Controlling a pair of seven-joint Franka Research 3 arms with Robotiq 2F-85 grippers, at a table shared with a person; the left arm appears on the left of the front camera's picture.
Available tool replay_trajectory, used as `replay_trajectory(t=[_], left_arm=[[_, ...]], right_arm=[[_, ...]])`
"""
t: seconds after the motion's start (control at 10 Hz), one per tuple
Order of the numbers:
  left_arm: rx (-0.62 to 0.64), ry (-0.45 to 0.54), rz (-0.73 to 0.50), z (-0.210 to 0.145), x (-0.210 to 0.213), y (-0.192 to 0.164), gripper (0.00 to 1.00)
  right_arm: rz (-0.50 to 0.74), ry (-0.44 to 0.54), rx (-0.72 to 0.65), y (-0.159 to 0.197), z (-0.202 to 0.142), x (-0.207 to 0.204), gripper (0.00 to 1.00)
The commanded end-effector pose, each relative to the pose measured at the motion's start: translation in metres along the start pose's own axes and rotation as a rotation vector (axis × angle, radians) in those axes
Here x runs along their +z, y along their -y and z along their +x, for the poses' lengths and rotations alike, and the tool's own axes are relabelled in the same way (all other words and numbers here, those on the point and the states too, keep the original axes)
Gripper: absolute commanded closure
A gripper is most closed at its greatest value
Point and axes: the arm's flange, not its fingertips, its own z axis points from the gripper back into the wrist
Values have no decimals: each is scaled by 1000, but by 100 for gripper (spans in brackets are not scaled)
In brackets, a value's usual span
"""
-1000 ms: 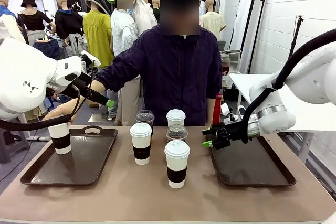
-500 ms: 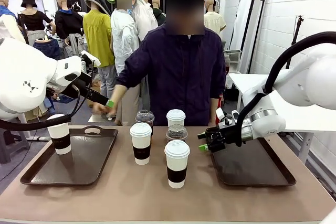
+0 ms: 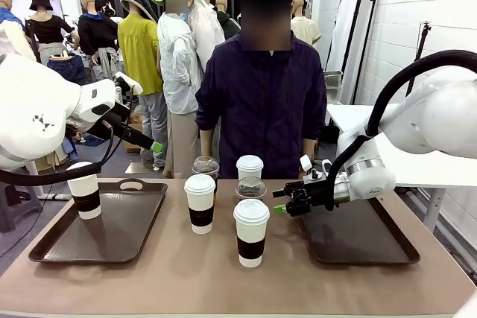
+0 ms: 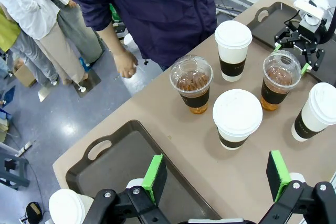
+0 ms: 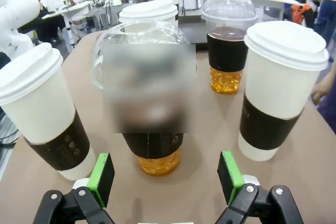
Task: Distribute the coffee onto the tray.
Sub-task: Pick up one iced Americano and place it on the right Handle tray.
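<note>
Every cup stands upright, lid up, long axis vertical. One paper cup [image 3: 83, 193] sits at the far-left corner of the left tray [image 3: 119, 240]. The five other cups [image 3: 251, 232] cluster mid-worktop [image 3: 171, 273] between the trays. The right end effector [image 3: 279, 208], spread wide and empty, has slid left off the right tray [image 3: 373, 247] and now faces a clear cup [image 5: 157, 160]. The left end effector [image 4: 216, 178] hovers wide open, holding nothing. The person's hand [image 4: 126, 64] has drawn back. Bare worktop runs along the near edge.
</note>
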Motion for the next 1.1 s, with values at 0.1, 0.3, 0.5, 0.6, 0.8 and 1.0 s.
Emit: replay_trajectory(t=[0.1, 0.3, 0.5, 0.6, 0.8, 1.0], left_arm=[[2, 1, -1, 0, 1, -1, 0], [2, 1, -1, 0, 1, -1, 0], [2, 1, -1, 0, 1, -1, 0], [2, 1, -1, 0, 1, -1, 0], [2, 1, -1, 0, 1, -1, 0], [2, 1, -1, 0, 1, -1, 0]], right_arm=[[18, 42, 14, 6, -6, -17, 0], [32, 46, 3, 6, -5, -22, 0], [43, 51, 2, 8, -6, -26, 0], [47, 54, 3, 8, -5, -29, 0], [63, 54, 1, 8, -5, -35, 0], [73, 57, -2, 7, -4, -39, 0]])
